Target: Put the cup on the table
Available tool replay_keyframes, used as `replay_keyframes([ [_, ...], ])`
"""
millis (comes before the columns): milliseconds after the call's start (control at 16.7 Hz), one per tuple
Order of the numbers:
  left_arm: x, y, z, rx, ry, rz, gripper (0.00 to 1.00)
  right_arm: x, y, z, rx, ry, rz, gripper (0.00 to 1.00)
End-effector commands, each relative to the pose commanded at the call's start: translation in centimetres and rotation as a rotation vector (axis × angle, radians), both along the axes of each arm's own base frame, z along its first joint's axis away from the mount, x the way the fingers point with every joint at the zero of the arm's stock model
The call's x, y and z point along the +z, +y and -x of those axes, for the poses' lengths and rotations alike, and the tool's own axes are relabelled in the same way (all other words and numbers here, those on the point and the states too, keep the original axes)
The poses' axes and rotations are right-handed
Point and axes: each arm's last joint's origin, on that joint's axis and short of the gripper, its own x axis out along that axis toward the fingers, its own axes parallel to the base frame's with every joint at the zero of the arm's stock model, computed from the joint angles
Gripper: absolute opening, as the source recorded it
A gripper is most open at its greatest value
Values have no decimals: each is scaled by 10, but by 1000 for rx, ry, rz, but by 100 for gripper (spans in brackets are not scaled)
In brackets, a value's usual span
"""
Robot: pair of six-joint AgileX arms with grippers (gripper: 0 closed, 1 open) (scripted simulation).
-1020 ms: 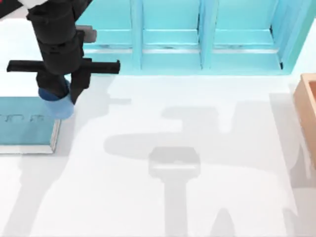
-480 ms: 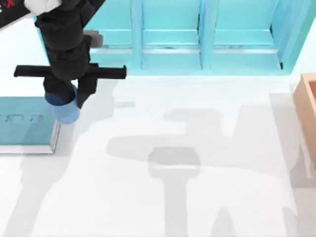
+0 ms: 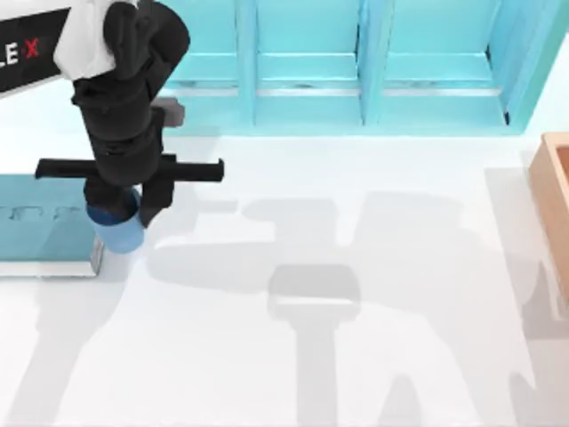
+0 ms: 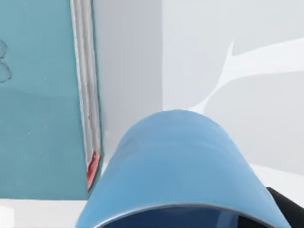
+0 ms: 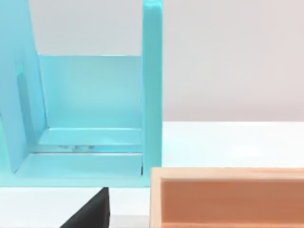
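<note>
Top view: left gripper (image 3: 124,209) sits at the left side of the table (image 3: 356,374), pointing down, its jaws pinching the blue cup (image 3: 118,229). The cup hangs below the black fingers, one inside it and one outside its right wall, its lower end poking out beneath them. It lies just past the right edge of the teal hardcover book (image 3: 44,222), which lies flat on the table at the far left. Whether the cup's base touches the table cannot be told from above. The arm's shadow falls across the white surface to the right. A light-blue cabinet (image 3: 356,71) with open compartments runs along the back edge; a tan wooden box (image 3: 553,205) sits at the right edge. Left wrist view: the cup's (image 4: 175,171) rounded blue wall is close to the lens, its rim toward the camera; beyond it the book's (image 4: 38,95) cover and pale page edge, and bare white table (image 4: 247,38) beside the book. Right wrist view: cabinet (image 5: 95,109) compartment and upright panel, the wooden box (image 5: 228,199) in front of it, table (image 5: 228,142) between, plain grey wall behind. Right arm parked.
</note>
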Motion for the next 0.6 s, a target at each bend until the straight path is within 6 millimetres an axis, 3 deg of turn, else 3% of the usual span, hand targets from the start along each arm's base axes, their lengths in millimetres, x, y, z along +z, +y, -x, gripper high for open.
replay_keyframes([
  [120, 0, 0, 0, 0, 0, 0, 0, 0, 0, 0, 0, 0, 0, 100],
  [600, 0, 0, 0, 0, 0, 0, 60, 0, 0, 0, 0, 0, 0, 100],
])
